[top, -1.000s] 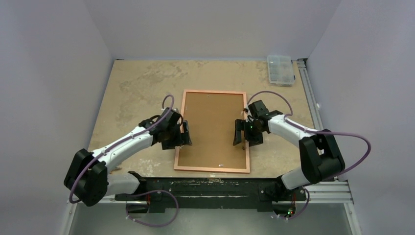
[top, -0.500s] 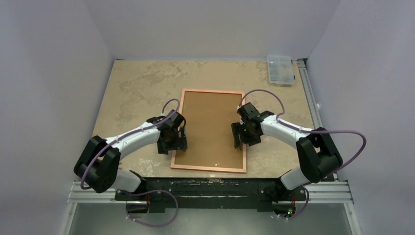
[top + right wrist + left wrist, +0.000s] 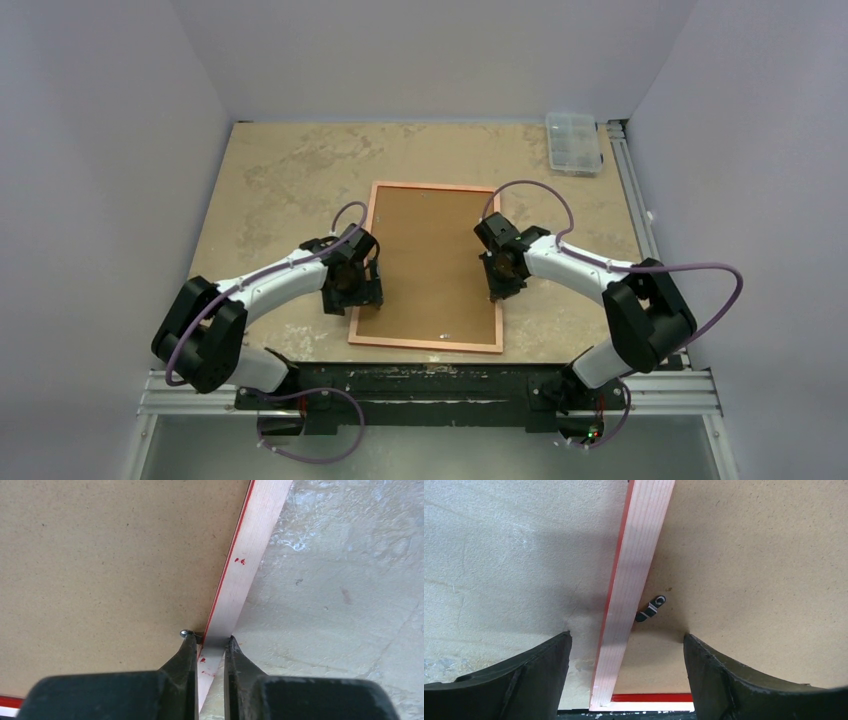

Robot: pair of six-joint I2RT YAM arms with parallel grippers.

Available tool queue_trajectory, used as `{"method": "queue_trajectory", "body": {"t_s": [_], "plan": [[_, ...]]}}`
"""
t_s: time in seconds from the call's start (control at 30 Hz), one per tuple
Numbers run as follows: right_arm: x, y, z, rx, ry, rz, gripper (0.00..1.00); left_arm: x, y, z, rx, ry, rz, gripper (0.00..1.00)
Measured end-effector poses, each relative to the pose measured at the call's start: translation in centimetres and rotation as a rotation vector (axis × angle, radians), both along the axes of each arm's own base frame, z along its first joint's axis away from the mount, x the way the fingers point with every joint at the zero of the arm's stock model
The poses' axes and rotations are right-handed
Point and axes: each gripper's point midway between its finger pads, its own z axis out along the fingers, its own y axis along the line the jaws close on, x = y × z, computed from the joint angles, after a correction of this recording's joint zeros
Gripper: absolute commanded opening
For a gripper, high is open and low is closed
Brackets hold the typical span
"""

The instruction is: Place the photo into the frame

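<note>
The frame (image 3: pixel 435 187) lies face down mid-table, copper-brown rim up, with a brown backing board (image 3: pixel 430 260) filling it. The photo is hidden. My left gripper (image 3: pixel 362 293) is open and straddles the frame's left rail (image 3: pixel 639 555), one finger on the table side and one over the board, just short of a small metal clip (image 3: pixel 651 609). My right gripper (image 3: pixel 497 285) is shut on the frame's right rail (image 3: pixel 250 555); its fingers pinch the rail from both sides (image 3: pixel 210 639), and the inner finger (image 3: pixel 187 655) touches a small metal tab (image 3: pixel 186 633).
A clear plastic box (image 3: pixel 574 143) sits at the back right corner. Grey walls close in the table on three sides. The black mounting rail (image 3: pixel 430 380) runs just below the frame's near edge.
My right gripper has gone from open to shut on the right rail. The frame has shifted slightly left; the left gripper stays open.
</note>
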Motion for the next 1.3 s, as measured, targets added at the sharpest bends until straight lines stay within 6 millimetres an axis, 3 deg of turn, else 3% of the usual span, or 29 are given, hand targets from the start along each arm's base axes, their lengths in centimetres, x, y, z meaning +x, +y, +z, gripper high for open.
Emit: {"method": "queue_trajectory", "body": {"t_s": [0.1, 0.3, 0.47, 0.7, 0.8, 0.93, 1.17, 1.3], "plan": [[0.0, 0.0, 0.0, -0.003, 0.001, -0.013, 0.07, 0.0, 0.0, 0.0, -0.001, 0.000, -0.004, 0.80], [0.1, 0.2, 0.1, 0.006, 0.004, -0.007, 0.58, 0.4, 0.0, 0.2, -0.020, -0.006, 0.006, 0.82], [0.2, 1.1, 0.6, 0.069, 0.001, 0.002, 0.80, 2.3, 0.7, 1.3, -0.095, -0.046, 0.059, 0.82], [3.2, 0.7, 1.6, 0.246, -0.008, -0.109, 0.83, 4.9, 1.4, 1.3, -0.191, -0.046, 0.110, 0.82], [4.1, 0.6, 1.1, 0.276, 0.011, -0.134, 0.83, 6.2, 0.9, 0.7, -0.219, -0.016, 0.101, 0.82], [5.0, 2.0, 0.7, 0.324, 0.041, -0.119, 0.83, 8.0, -1.0, 1.1, -0.302, -0.043, 0.069, 0.82], [4.8, 2.2, 0.9, 0.346, 0.042, -0.114, 0.82, 7.4, -2.7, 1.3, -0.334, -0.088, 0.008, 0.82], [3.5, 0.8, 0.7, 0.319, 0.031, -0.130, 0.83, 5.8, -4.5, 1.2, -0.325, -0.124, -0.052, 0.82]]}}
